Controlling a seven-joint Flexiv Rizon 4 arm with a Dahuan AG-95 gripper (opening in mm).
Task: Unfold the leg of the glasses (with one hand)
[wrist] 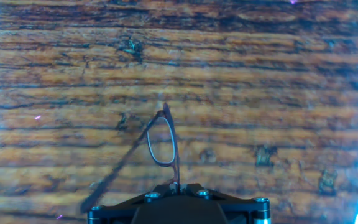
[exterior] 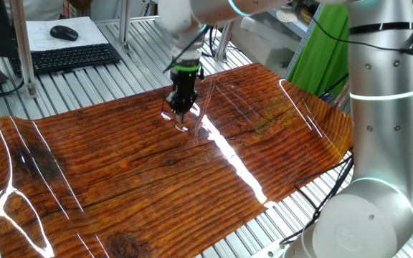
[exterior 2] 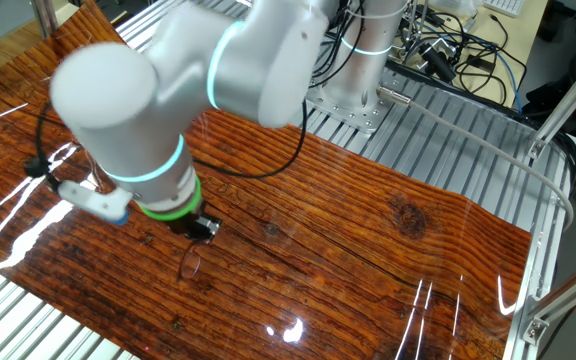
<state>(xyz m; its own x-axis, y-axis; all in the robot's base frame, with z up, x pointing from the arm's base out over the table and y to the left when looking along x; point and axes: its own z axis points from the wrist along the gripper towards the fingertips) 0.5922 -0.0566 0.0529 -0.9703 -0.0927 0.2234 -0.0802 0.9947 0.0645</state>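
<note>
A robot arm reaches down over a glossy wood-grain worktop [exterior: 278,150], its wrist pointing almost straight down near the middle of the surface. The small black pincer [exterior: 181,107] holds the glasses [wrist: 161,140] by the frame, a tiny dark wire pair held up off the wood in its tips. In the hand view one lens rim stands out ahead of the pincer, and a thin leg angles away to the lower left, so the leg looks at least partly swung out; how fully is unclear. The pincer is closed on the frame.
</note>
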